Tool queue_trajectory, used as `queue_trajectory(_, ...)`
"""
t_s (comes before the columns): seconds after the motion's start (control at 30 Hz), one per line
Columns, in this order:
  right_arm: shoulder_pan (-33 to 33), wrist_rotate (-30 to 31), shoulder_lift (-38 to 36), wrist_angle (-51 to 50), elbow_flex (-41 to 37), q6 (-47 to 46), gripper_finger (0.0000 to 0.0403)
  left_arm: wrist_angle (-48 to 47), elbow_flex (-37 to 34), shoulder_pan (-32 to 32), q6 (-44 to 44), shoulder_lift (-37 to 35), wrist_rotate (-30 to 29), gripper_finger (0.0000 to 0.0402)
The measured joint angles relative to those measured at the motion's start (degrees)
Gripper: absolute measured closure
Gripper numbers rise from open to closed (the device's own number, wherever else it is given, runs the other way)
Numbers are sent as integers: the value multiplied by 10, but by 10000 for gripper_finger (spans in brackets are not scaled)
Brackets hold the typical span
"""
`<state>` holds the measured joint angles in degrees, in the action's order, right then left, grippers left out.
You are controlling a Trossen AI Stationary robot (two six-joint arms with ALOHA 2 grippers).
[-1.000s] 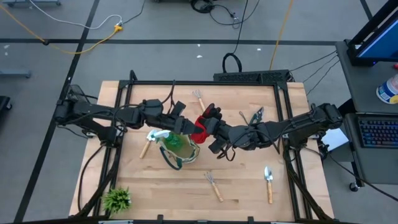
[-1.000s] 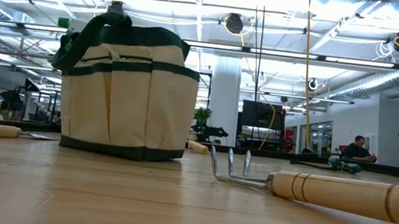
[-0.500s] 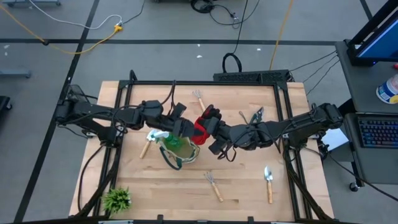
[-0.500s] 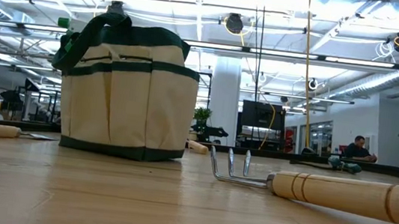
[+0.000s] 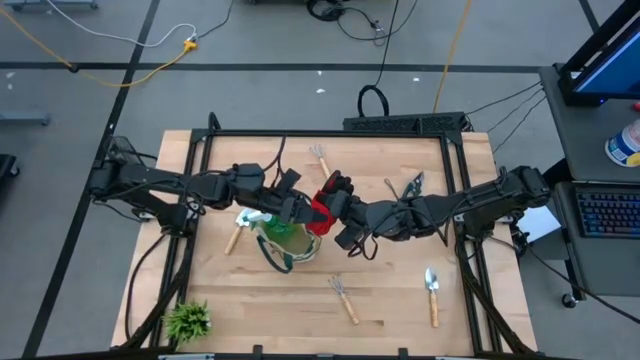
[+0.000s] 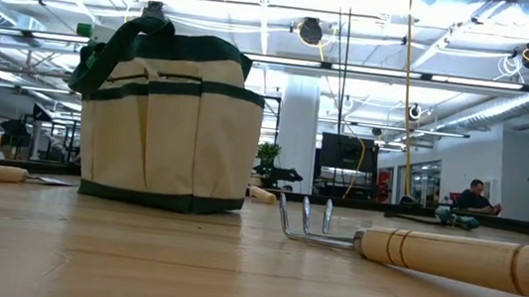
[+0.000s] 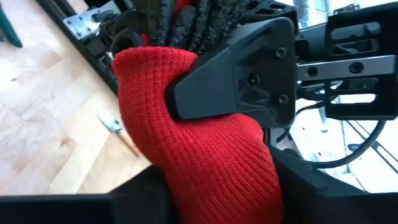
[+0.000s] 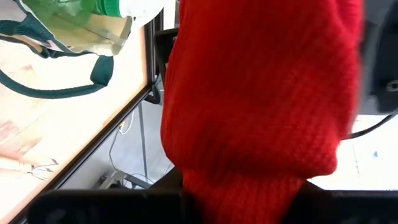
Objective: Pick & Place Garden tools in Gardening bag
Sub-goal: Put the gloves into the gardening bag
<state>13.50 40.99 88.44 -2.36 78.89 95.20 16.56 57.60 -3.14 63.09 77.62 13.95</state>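
The red-and-black gloves [image 5: 325,198] hang in the air just right of the beige gardening bag [image 5: 290,240], between my two grippers. My left gripper [image 5: 298,208] comes from the table's left and my right gripper [image 5: 337,212] from the right; the right is shut on the gloves, the left is still closing on them. The bag stands on its flat bottom on the table [image 6: 168,123], with a green spray bottle [image 5: 278,228] inside it. A wooden-handled rake [image 5: 343,298] lies near the front; in the low view [image 6: 452,258] it lies on its side. My left gripper has the gloves' red knitted cuff [image 7: 211,180] between its two fingers, coming level from the table's left. The gloves are lifted clear of the table. My right gripper pinches the same red cuff [image 8: 249,180] between its two fingers, coming level from the table's right. One of its fingers [image 7: 242,74] lies flat against the cuff. The black finger ends [image 5: 337,183] point toward the far edge.
A trowel [image 5: 432,290] lies at the front right, pruning shears [image 5: 415,185] at the back right, a second rake [image 5: 320,157] at the back. A wooden-handled tool [image 5: 233,238] lies left of the bag. A spiky green plant [image 5: 187,320] stands at the front left corner.
My left gripper has closed a little further on the gloves. My right gripper has kept still with the gloves, which stay lifted beside the bag.
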Motion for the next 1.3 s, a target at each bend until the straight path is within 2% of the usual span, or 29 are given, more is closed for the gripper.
queue_trajectory(0.17, 0, -8, 0, 3, 0, 1, 349, -7, 0, 0, 0, 0, 9, 324)
queue_trajectory(0.23, 1, -8, 0, 3, 0, 0, 344, -12, 0, 0, -5, 0, 15, 350)
queue_trajectory(0.63, 41, 14, 1, 12, 0, -70, 280, -29, 1, -1, -21, 0, 25, 350)
queue_trajectory(0.93, 67, 142, 1, 9, 0, -109, 252, -32, 1, 7, -45, 1, 15, 350)
queue_trajectory(1.3, 106, 255, -1, 1, 0, -140, 253, -64, 0, 59, -91, -5, 20, 350)
